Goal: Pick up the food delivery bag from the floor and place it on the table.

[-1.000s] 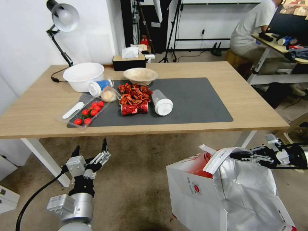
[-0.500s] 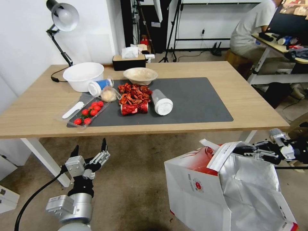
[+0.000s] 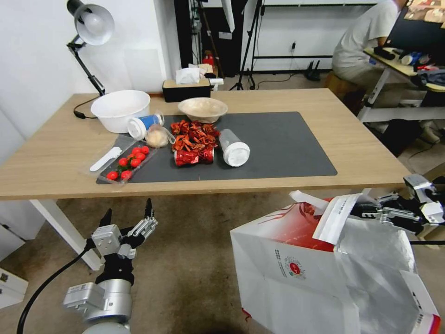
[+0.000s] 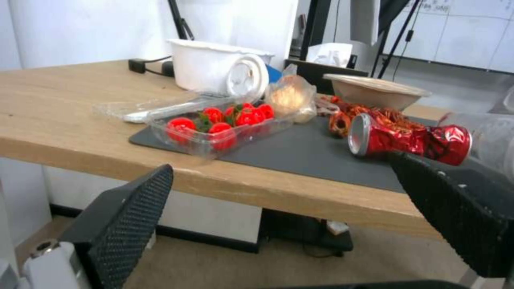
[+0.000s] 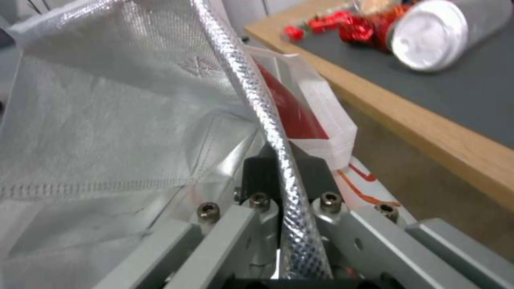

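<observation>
Pinching only the foil rim of the food delivery bag point(image 3: 296, 273), at twelve o'clock, the right gripper point(image 3: 359, 212) risks tearing; the left gripper point(image 3: 127, 215) is held spread.

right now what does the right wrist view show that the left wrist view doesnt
Right wrist view alone: the right gripper shut on the foil-lined rim of the food delivery bag, with the bag's white handle beside it and a white-capped container lying on the mat.

Left wrist view alone: the open left gripper below the table edge, a tray of tomatoes, a white bowl and a tan bowl.

Both: the table, its dark grey mat and the crushed red can.
</observation>
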Motion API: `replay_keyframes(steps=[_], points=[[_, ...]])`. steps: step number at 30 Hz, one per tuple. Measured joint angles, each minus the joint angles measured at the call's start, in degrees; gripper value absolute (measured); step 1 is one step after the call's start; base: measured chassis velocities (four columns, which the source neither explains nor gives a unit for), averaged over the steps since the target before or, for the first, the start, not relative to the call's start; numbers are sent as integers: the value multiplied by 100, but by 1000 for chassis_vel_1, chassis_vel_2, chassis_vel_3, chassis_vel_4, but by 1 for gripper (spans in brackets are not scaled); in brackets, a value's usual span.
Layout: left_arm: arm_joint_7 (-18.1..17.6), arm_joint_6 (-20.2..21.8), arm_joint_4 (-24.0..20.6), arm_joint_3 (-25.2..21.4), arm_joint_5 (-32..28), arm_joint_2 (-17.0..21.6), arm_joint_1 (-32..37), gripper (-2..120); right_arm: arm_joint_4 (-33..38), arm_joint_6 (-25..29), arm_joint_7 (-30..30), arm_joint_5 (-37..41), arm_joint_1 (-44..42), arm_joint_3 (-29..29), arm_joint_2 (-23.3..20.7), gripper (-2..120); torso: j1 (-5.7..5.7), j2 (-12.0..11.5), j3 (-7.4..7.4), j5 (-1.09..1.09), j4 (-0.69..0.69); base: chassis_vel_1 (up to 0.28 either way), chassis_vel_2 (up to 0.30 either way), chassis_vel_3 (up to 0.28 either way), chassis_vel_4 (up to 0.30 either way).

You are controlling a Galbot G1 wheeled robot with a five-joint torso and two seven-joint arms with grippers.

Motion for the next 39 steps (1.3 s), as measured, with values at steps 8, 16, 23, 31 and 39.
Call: replay_keyframes(steps=[8, 16, 23, 31, 39], points=[[-8, -6, -78, -48, 27, -31, 60, 100, 75, -89, 29, 495, 10, 73, -23, 0, -1, -1, -1, 0, 0, 0, 0, 0, 0], [-13, -19, -88, -44, 98, -119, 95, 100, 222, -197, 314, 1537, -12, 212, -8, 0, -2, -3, -2, 0, 0, 0, 0, 0, 0], [-26, -27, -94, -44, 111, -137, 109, 100, 361, -236, 604, 2133, 2, 270, 80, 0, -2, -5, -3, 0, 0, 0, 0, 0, 0], [-34, -37, -94, -44, 115, -137, 117, 100, 419, -208, 939, 2439, 90, 295, 123, 0, -3, -5, -3, 0, 0, 0, 0, 0, 0], [-42, -49, -66, -38, 133, -135, 113, 100, 496, -54, 1486, 3000, 201, 371, 240, 0, -3, -6, -4, 0, 0, 0, 0, 0, 0]])
